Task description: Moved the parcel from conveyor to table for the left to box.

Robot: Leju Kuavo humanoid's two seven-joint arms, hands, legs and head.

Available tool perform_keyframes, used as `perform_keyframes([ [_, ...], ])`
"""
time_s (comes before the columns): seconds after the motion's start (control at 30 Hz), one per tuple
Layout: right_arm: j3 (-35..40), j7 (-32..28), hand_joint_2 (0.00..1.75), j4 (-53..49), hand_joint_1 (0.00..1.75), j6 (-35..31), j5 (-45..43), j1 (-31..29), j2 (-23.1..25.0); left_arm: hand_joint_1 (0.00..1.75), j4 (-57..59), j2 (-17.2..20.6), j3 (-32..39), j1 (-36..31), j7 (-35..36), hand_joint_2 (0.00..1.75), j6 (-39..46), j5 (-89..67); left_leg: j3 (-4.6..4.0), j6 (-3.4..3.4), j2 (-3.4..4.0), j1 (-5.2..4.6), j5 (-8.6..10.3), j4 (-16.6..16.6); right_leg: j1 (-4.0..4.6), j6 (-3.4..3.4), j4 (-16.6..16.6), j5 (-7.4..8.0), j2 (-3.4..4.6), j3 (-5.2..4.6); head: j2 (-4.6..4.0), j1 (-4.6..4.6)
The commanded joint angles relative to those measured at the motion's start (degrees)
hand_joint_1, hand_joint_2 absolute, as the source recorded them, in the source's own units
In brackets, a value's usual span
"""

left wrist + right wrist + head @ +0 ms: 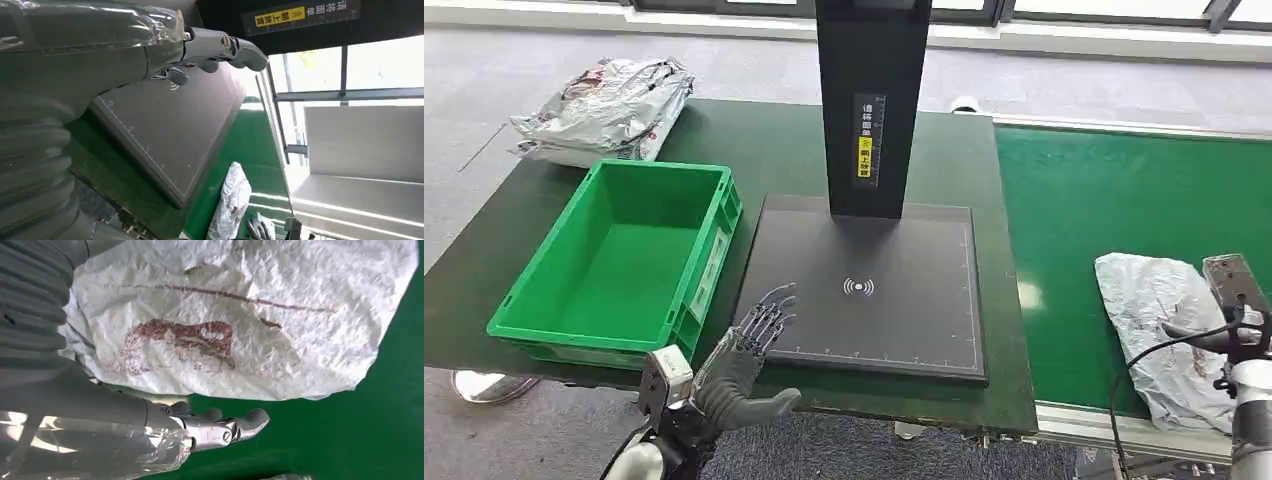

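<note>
Here the right hand (150, 425), fingers apart, lies beside the parcel (1159, 325) on the conveyor (1114, 190)

The black post (871, 100) bears a yellow label reading 朝上放置; the pad (864, 290) shows a wireless symbol.

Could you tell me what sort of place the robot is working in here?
Probably a parcel-sorting test station: a green conveyor belt carrying a white parcel, a dark scanning pad under a black post, and an empty green crate on the table.
</note>
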Motion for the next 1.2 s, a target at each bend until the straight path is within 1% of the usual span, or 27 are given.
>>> perform_keyframes([
  [0.03,8.47,4.37,1.75,6.27,0.00,-1.88,8.46,0.38,-1.44,0.00,3.50,0.30,-0.50,-2.47,1.06,1.75,-1.03,-0.35,0.17,-0.02,-0.02,0.06,0.01,-0.12,0.08,-0.04,-0.19,0.03,-0.06,0.22,0.02,0.00],
  [0.1,10.63,6.33,1.75,6.85,0.00,-2.13,11.32,0.28,-1.43,0.00,3.93,0.46,-0.63,-2.64,1.09,1.75,-1.18,-0.22,0.22,-0.02,0.07,0.06,0.02,-0.19,0.07,-0.05,-0.25,0.06,0.02,0.24,0.02,0.00],
  [0.13,13.01,8.17,1.75,8.04,0.00,-1.19,14.14,-0.53,-1.53,0.00,4.40,0.64,-0.90,-2.82,1.08,1.75,-1.32,-0.18,0.18,-0.02,0.09,0.03,0.00,-0.13,0.04,-0.05,-0.16,0.04,0.06,0.18,0.00,0.02],
  [0.27,18.64,11.30,1.75,11.69,0.00,2.55,20.53,-2.83,-1.17,0.00,5.62,0.89,-1.26,-3.29,0.56,1.75,-1.43,0.38,0.16,-0.03,0.21,0.01,0.01,-0.11,0.02,-0.05,-0.11,0.06,0.17,0.10,0.00,0.00],
  [0.6,18.92,11.40,1.75,11.83,0.00,2.80,20.90,-2.79,-1.05,0.00,5.78,0.92,-1.29,-3.41,0.51,1.75,-1.45,0.41,0.09,-0.01,0.12,-0.01,0.01,-0.07,0.00,-0.03,-0.05,0.01,0.08,0.05,0.02,0.00],
  [0.67,19.49,10.12,1.75,11.59,0.00,7.09,21.63,-2.62,-0.57,0.00,6.13,1.12,-1.30,-3.48,0.20,1.75,-1.39,0.59,0.17,-0.02,0.17,0.04,0.02,-0.13,0.05,-0.06,-0.17,0.05,0.11,0.15,0.00,0.00],
  [0.7,21.28,9.71,1.75,11.18,0.00,9.89,23.26,-2.18,-0.56,0.00,6.77,1.38,-1.41,-3.76,-0.15,1.75,-1.36,0.65,0.16,-0.03,0.17,0.01,0.01,-0.12,0.02,-0.05,-0.11,0.03,0.12,0.12,0.02,0.00],
  [0.77,21.08,8.05,1.75,10.19,0.00,11.29,22.87,-1.46,0.32,0.00,7.31,1.63,-1.23,-3.76,-1.00,1.75,-1.09,0.69,0.13,-0.03,0.16,0.02,0.01,-0.11,0.03,-0.05,-0.11,0.04,0.12,0.11,0.02,0.00],
  [0.83,22.52,7.16,1.75,8.53,0.00,14.51,23.54,-1.03,0.76,0.00,7.33,1.95,-0.90,-3.35,-1.54,1.75,-1.08,0.61,0.13,-0.04,0.19,0.03,0.01,-0.10,0.04,-0.05,-0.10,0.05,0.16,0.09,0.02,0.00],
  [0.97,24.68,2.03,1.75,5.52,0.00,21.32,21.44,-0.84,0.12,0.00,7.25,2.25,-0.25,-2.61,-2.47,1.75,-1.48,0.52,0.19,-0.06,0.29,0.03,0.02,-0.19,0.05,-0.08,-0.18,0.09,0.24,0.13,0.02,0.00],
  [1.0,24.73,0.51,1.75,4.68,0.00,22.01,20.04,-0.71,0.17,0.00,7.16,2.31,-0.07,-2.44,-2.53,1.75,-1.64,0.52,0.11,-0.04,0.24,0.03,0.00,-0.10,0.05,-0.06,-0.09,0.05,0.19,0.06,0.00,0.00],
  [1.03,24.19,-0.57,1.75,3.65,0.03,22.25,18.12,-0.64,0.57,0.00,6.75,2.34,0.26,-2.08,-2.71,1.75,-1.64,0.50,0.15,-0.05,0.30,0.01,0.00,-0.14,0.03,-0.07,-0.11,0.06,0.25,0.07,0.02,0.00],
  [1.07,24.06,-0.70,1.75,3.11,1.31,22.47,17.39,-0.59,0.74,0.00,6.48,2.35,0.38,-1.86,-2.75,1.75,-1.62,0.47,0.12,-0.04,0.28,0.03,-0.02,-0.09,0.04,-0.05,-0.08,0.05,0.24,0.06,0.02,0.00],
  [1.1,24.07,-0.61,1.75,2.38,1.75,22.62,16.76,-0.48,0.94,0.00,6.01,2.42,0.57,-1.48,-2.76,1.75,-1.55,0.42,0.16,-0.04,0.33,0.03,-0.02,-0.13,0.04,-0.06,-0.12,0.06,0.28,0.09,0.00,0.02],
  [1.2,23.89,-0.51,1.75,1.57,1.75,22.51,15.98,0.07,0.87,0.00,5.53,2.46,0.60,-1.21,-2.67,1.75,-1.49,0.34,0.25,-0.06,0.50,0.05,-0.01,-0.19,0.07,-0.08,-0.17,0.11,0.46,0.11,0.00,0.00],
])
